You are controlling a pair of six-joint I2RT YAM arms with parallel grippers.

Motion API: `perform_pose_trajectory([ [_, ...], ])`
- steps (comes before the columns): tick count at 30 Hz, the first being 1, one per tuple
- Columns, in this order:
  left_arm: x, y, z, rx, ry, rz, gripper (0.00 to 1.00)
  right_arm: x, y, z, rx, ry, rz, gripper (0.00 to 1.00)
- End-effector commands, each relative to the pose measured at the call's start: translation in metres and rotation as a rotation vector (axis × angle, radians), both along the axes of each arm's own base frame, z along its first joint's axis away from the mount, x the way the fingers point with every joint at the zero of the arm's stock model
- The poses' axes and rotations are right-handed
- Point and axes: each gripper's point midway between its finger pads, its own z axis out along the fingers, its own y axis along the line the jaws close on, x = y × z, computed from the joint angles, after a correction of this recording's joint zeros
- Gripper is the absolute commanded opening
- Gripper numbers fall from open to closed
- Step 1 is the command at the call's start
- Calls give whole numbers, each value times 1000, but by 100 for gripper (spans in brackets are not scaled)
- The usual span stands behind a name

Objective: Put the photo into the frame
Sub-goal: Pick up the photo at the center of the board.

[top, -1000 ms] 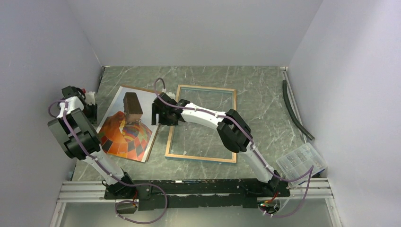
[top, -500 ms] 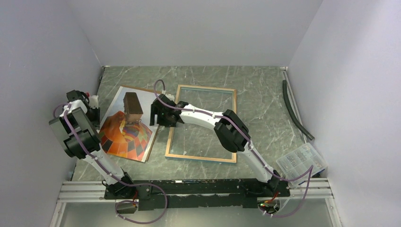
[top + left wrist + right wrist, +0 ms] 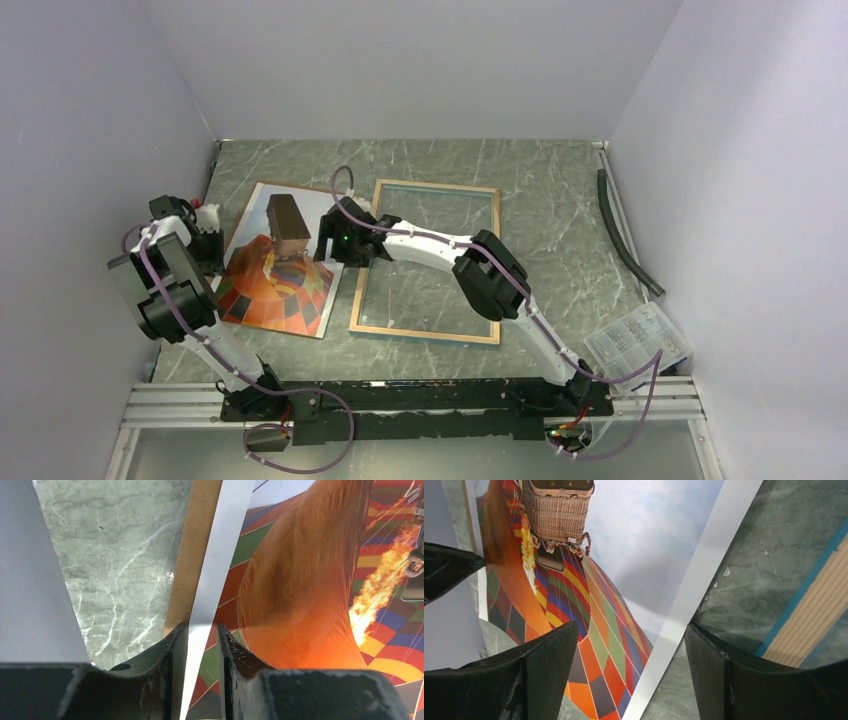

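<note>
The photo [image 3: 280,270] lies on the table [image 3: 540,200] just left of the frame [image 3: 425,334]. Their long sides run roughly parallel from the near edge toward the far wall, with the photo turned a little askew. Getting it in therefore means a sideways carry to the right, plus a small twist to square it with the rim. The left gripper [image 3: 202,627] sits at the photo's outer left edge. It is narrowed down, with the white border running up between its fingers [image 3: 175,645] and a strip of brown board [image 3: 192,545] showing just beyond. Whether it already pinches the paper I cannot tell. The right gripper [image 3: 629,630] is spread wide and holds nothing. It straddles the photo's right border, with the frame's blue-and-wood rim close on its far side. That makes the right arm the nearer one to the frame, while the left arm sits on the side farthest from it.
</note>
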Motion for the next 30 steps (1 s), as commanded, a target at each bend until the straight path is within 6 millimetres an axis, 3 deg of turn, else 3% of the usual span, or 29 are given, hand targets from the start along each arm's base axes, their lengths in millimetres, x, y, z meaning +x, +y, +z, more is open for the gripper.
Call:
perform_pose_trajectory([
  [1, -21, -37, -4, -149, 48, -23, 31, -5, -9, -17, -6, 53, -23, 82],
  [7, -24, -43, 2, -156, 37, -37, 31, -7, -12, -9, 49, 77, -40, 80],
  [16, -32, -46, -21, -168, 80, -43, 29, -13, 0, 29, 268, 111, -14, 77],
  [30, -37, -48, -28, -168, 94, -56, 28, -16, 6, 68, 379, 63, 25, 74],
])
